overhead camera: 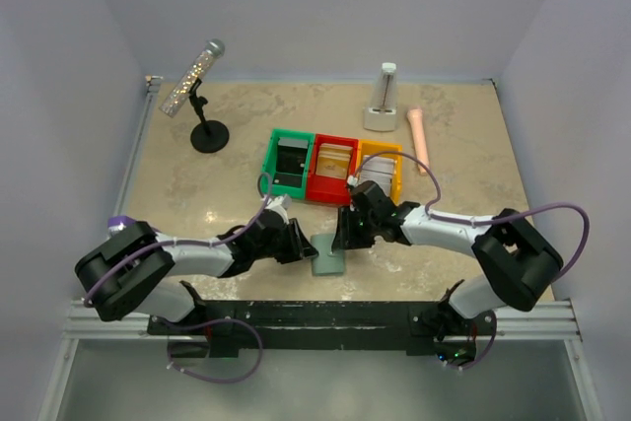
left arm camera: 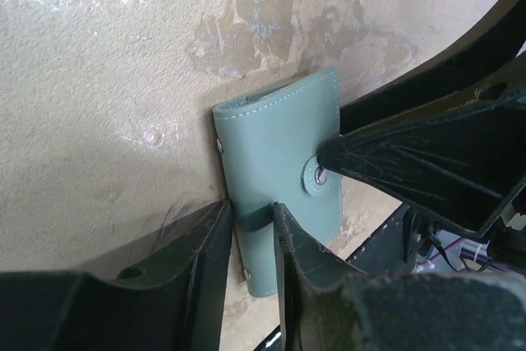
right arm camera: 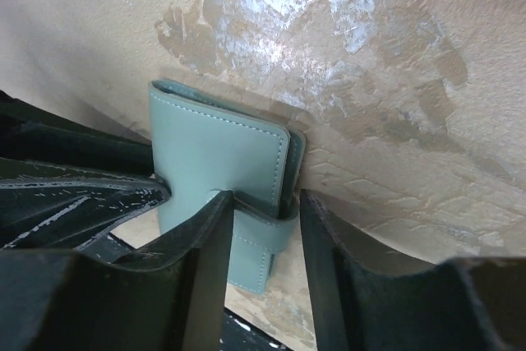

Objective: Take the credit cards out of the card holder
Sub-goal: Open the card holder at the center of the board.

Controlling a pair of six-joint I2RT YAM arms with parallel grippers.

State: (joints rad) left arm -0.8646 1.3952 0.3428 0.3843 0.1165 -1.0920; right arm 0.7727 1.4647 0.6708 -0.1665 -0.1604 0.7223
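Closed card holder point(overhead camera: 328, 255) flat on table point(overhead camera: 177, 194), near front edge, between both grippers.
We see left gripper point(left arm camera: 253, 215) straddling one long edge, right gripper point(right arm camera: 261, 203) around the snap strap point(right arm camera: 265, 232); whether either clamps, we cannot tell.

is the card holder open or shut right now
Shut. The card holder lies folded, grey-green outside up, with its strap wrapped over the edge; no inner panels or cards show.

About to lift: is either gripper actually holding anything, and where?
Cannot tell for the left gripper, straddling the card holder at the edge opposite its strap. The right gripper straddles the strap edge, gap showing: not held.
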